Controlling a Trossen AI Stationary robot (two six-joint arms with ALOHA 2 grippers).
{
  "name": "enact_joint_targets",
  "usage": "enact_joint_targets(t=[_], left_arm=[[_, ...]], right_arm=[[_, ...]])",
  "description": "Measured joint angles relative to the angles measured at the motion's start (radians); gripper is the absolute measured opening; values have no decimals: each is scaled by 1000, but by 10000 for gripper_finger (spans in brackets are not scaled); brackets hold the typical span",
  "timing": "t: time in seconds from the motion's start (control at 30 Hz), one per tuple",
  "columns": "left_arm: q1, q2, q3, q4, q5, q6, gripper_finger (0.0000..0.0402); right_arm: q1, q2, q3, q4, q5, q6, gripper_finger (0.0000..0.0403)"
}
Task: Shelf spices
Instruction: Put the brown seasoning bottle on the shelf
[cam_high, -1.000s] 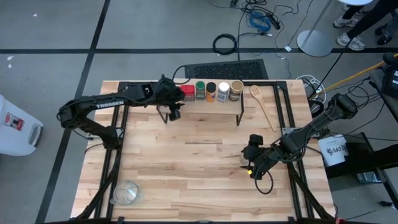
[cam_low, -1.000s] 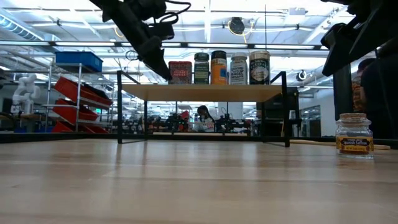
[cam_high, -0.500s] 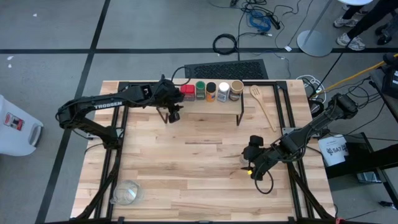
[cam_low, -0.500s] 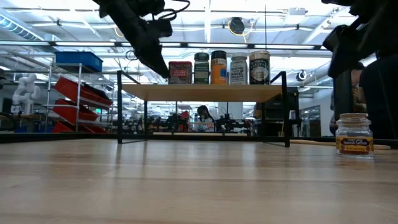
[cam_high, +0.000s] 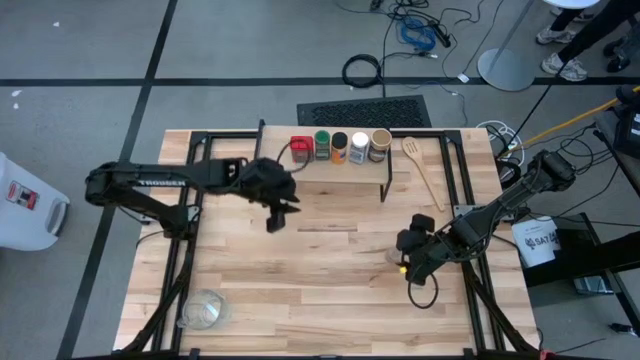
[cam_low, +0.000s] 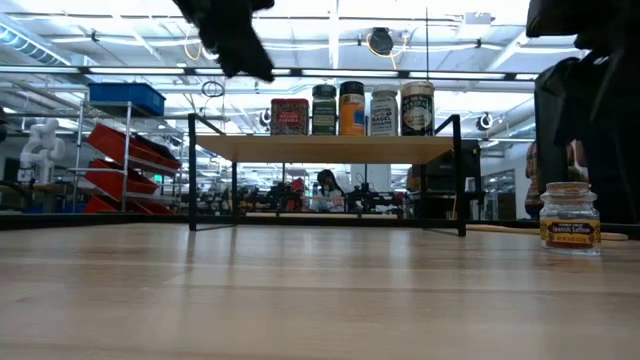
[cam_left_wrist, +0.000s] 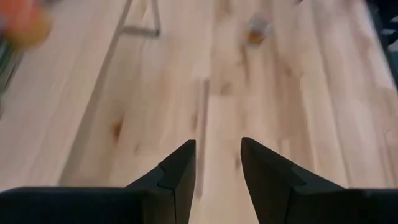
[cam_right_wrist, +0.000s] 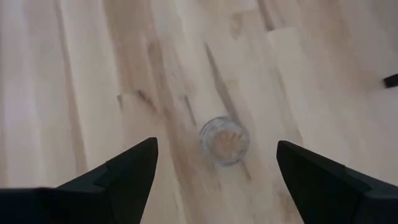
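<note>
The right gripper (cam_right_wrist: 214, 165) hangs with its fingers (cam_right_wrist: 127, 168) spread wide and empty above a small clear jar (cam_right_wrist: 224, 140) that stands upright on the wooden table (cam_high: 320, 270), the jar sitting between the two fingers as seen from above but not touched by them. In the low view that jar (cam_low: 570, 217) shows a pale lid and a yellow label, alone on the right side of the table with the dark arm just beside it. From overhead the right gripper (cam_high: 408, 252) sits at the table's right, its arm reaching back off the right edge.

The left gripper (cam_left_wrist: 216, 165) hovers over bare planks near the table's middle-left, its fingers (cam_left_wrist: 179, 171) a narrow gap apart with nothing between them. In the high view the left gripper (cam_high: 277, 212) lies on the near side of the shelf (cam_high: 340, 168), clear of it.

The shelf stands at the far edge of the table, a pale plank on thin black legs. On it five spices stand in a row: a red tin (cam_high: 302, 148) at the left, then jars with a green lid (cam_high: 322, 142), a black lid (cam_high: 340, 142), a white lid (cam_high: 359, 143) and a tan lid (cam_high: 380, 140).

A wooden spoon (cam_high: 424, 170) lies right of the shelf; a glass bowl (cam_high: 203, 309) sits at the near left corner. The table's pale boards show darker knots and grain. Beyond it the floor is grey with dark lines and coiled cables (cam_high: 362, 70); the low view shows a lit hall with red bins (cam_low: 125, 150) at the left.
</note>
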Motion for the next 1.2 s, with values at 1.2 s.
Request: enact_joint_targets(t=[1.2], left_arm=[[-248,53,-5,227,-148,1,134]], right_arm=[[-75,148,-215,368,-6,39,307]])
